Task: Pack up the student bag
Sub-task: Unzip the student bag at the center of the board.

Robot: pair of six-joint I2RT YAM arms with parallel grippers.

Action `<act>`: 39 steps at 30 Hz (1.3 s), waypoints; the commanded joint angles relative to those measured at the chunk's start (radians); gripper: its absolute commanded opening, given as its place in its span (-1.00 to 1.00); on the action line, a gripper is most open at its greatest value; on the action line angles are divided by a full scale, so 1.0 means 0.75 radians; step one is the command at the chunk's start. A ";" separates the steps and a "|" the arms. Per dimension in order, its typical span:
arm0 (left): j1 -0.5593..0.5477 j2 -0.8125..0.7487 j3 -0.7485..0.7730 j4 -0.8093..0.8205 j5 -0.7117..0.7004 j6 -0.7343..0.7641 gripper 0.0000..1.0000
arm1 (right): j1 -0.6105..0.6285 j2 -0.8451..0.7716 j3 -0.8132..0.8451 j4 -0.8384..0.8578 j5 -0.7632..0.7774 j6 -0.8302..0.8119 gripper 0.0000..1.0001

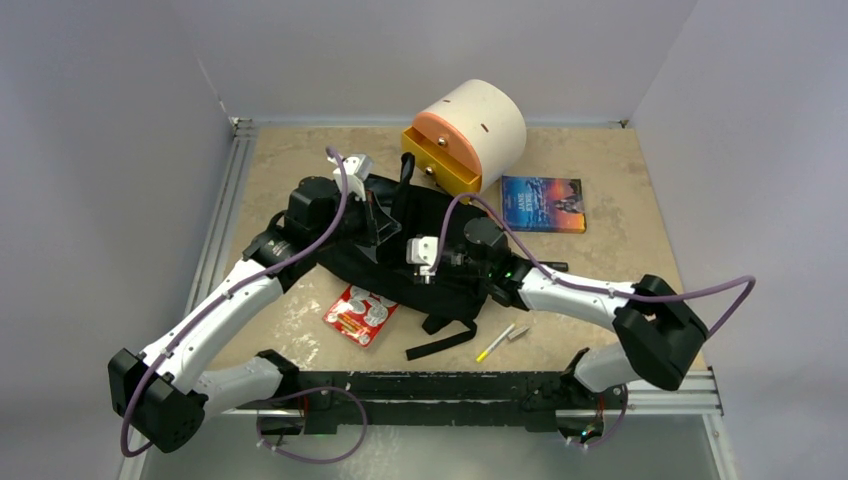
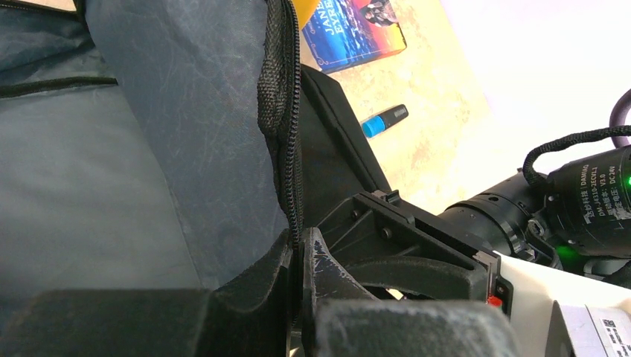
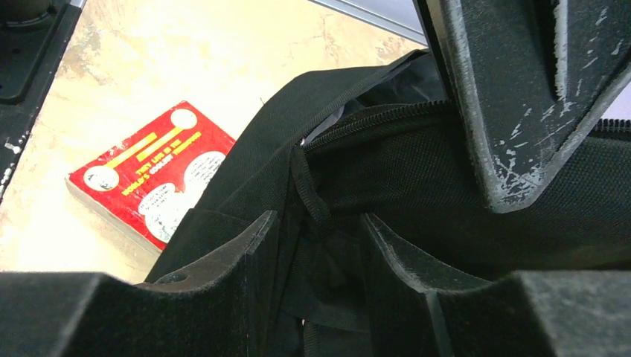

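A beige stone-look table (image 1: 620,270) stands between pale grey walls (image 1: 440,50). The black backpack (image 1: 400,275) lies slumped under both grippers, its blue-grey lining (image 2: 111,149) showing. The left gripper (image 2: 300,239) pinches its zipper edge (image 2: 286,111). The right gripper (image 3: 320,223) straddles a black fabric fold, its jaws narrow; whether it grips, I cannot tell.

Student bag (image 1: 400,272) partly beneath the arms (image 1: 560,290)
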 commanded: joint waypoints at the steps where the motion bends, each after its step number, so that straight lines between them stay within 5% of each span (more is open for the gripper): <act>1: -0.004 -0.008 0.026 0.138 0.042 -0.024 -1.00 | 0.002 0.017 0.073 0.005 -0.049 -0.010 -0.12; 5: -0.003 -0.006 0.028 0.138 0.041 -0.021 -1.00 | 0.002 0.033 0.093 -0.010 -0.067 -0.007 -0.40; 10: -0.005 -0.005 0.029 0.129 0.026 -0.019 -1.00 | 0.002 0.036 0.109 -0.077 -0.089 -0.023 -1.00; 24: -0.004 0.041 0.073 -0.056 -0.263 -0.031 -1.00 | 0.002 -0.162 -0.005 -0.304 0.111 -0.036 -1.00; 39: 0.012 0.078 0.145 -0.184 -0.475 -0.086 -1.00 | 0.002 -0.138 0.071 -0.674 0.408 -0.182 -1.00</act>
